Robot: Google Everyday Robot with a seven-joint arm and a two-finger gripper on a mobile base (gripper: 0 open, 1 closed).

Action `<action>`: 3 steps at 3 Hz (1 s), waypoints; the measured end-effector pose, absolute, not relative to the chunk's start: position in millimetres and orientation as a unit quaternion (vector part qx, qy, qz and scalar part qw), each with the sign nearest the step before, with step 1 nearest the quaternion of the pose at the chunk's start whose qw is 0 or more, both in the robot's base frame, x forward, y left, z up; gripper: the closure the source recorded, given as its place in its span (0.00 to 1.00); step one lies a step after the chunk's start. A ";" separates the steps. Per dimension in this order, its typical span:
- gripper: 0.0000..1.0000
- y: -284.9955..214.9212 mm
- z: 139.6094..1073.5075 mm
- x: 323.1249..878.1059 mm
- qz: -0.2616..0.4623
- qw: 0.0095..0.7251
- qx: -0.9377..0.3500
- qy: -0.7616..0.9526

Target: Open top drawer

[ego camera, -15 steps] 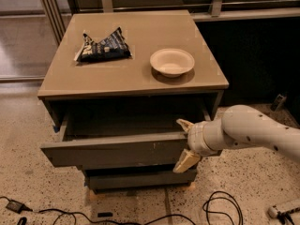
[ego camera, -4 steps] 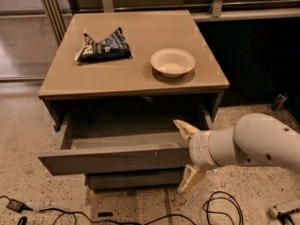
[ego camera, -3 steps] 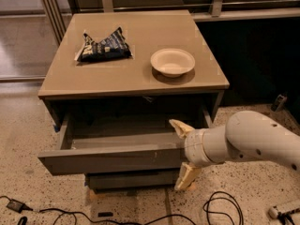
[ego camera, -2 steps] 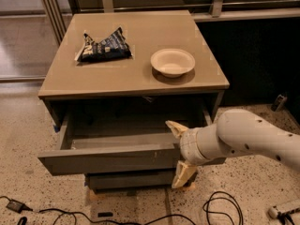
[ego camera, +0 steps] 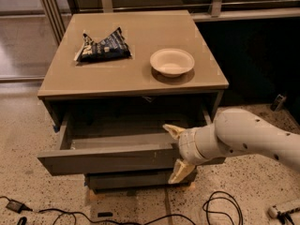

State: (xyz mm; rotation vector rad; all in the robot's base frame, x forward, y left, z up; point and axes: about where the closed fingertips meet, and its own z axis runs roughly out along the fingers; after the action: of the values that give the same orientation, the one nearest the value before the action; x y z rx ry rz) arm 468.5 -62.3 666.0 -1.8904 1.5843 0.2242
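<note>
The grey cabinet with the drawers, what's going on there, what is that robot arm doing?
A white robot arm is working on the top drawer, which stands pulled well out with its grey inside showing. The claw sits at the right end of the drawer front, open, with one finger over the top edge and the other below the bottom edge. A white bowl and a dark snack bag lie on the cabinet top.

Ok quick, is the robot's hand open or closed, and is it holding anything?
Hand: open, its two fingers spread above and below the front of the top drawer, near its right end; holding nothing.
</note>
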 end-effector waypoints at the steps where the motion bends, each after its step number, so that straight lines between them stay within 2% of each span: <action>1: 0.36 -62.3 666.0 468.5 0.086 0.326 -0.722 0.605; 2: 0.60 -62.0 666.5 467.9 0.085 0.326 -0.722 0.604; 3: 0.91 -78.4 682.1 424.2 0.088 0.338 -0.723 0.596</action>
State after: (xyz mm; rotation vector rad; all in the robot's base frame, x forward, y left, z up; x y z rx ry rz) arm 424.2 -78.4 682.1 -1.8838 1.5538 0.2298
